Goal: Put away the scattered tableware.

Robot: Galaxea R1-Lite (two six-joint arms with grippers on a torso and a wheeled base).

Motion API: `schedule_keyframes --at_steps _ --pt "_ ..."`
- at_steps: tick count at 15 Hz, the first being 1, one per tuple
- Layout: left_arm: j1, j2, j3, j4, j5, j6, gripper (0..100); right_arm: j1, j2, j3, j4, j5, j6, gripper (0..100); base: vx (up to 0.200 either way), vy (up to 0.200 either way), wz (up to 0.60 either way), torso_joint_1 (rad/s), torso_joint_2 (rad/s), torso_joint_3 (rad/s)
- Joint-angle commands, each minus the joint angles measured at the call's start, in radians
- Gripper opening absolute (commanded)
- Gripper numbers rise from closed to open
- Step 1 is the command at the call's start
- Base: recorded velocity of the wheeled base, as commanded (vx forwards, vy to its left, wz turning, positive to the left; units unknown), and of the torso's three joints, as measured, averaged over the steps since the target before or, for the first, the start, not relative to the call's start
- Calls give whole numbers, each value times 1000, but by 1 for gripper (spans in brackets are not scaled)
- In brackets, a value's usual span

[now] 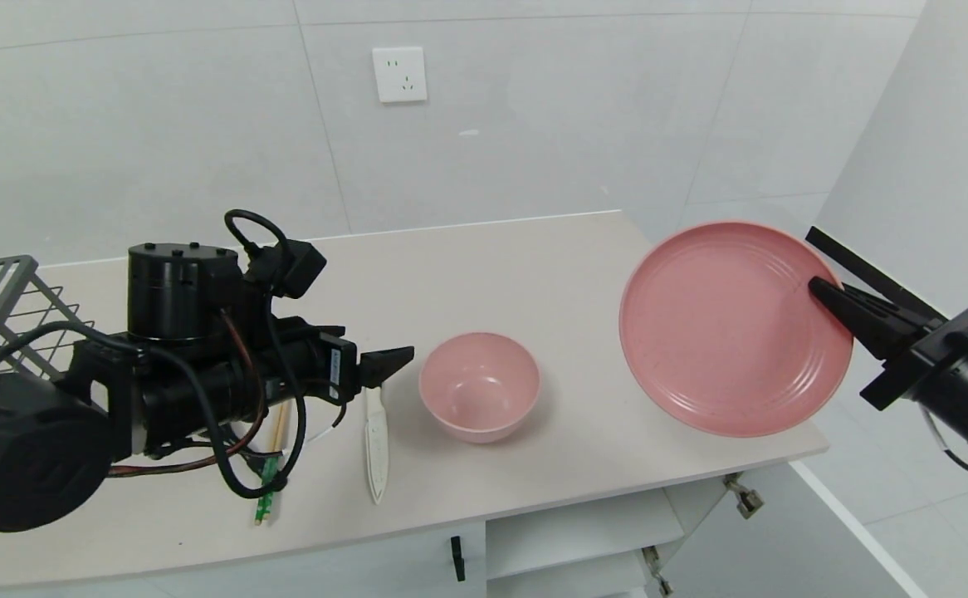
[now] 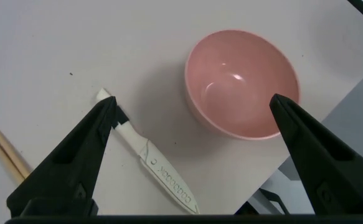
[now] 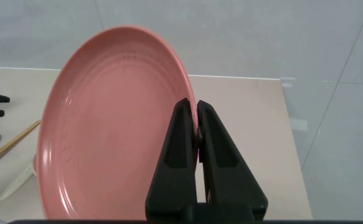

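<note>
Right tool pinches the pink plate by its rim, above the bench.
The plate hangs tilted, to the right of the bowl, with the tool shut tight on its edge. The left tool gapes wide and empty just left of the bowl. The plate looks stiff, light and slick, so a rim pinch may let it swing.

Bare countertop lies behind the bowl; the knife and chopsticks crowd its left side.

Tilted pink plate in right tool, bowl on table
</note>
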Motion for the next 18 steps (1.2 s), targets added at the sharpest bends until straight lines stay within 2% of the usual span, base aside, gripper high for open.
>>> schedule_keyframes --at_steps 1,2,4,5,9,12,14,18 --pt "-6 51 -29 -3 -1 -9 100 -3 4 1 -1 1 0 0 0 0 0 0 0 0" --pt "-6 79 -43 -14 -4 -18 100 -6 4 1 -1 1 -2 0 0 0 0 0 0 0" --pt "-17 116 -46 -22 -1 -15 100 -6 4 1 -1 1 -2 0 0 0 0 0 0 0" --pt "-30 136 -47 -45 0 -17 100 -6 4 1 -1 -1 -2 0 0 0 0 0 0 0" --pt "-29 214 -51 -171 -1 -20 100 -6 4 1 -1 1 -3 0 0 0 0 0 0 0" --pt "-32 271 -63 -168 5 -46 100 -8 4 1 -1 1 -3 0 0 0 0 0 0 0" --pt "-37 306 -98 -161 59 -57 100 -16 6 1 -1 1 -5 0 0 0 0 0 0 0" --pt "-38 341 -117 -154 59 -61 100 -25 10 3 -2 1 -6 0 0 0 0 0 0 0"
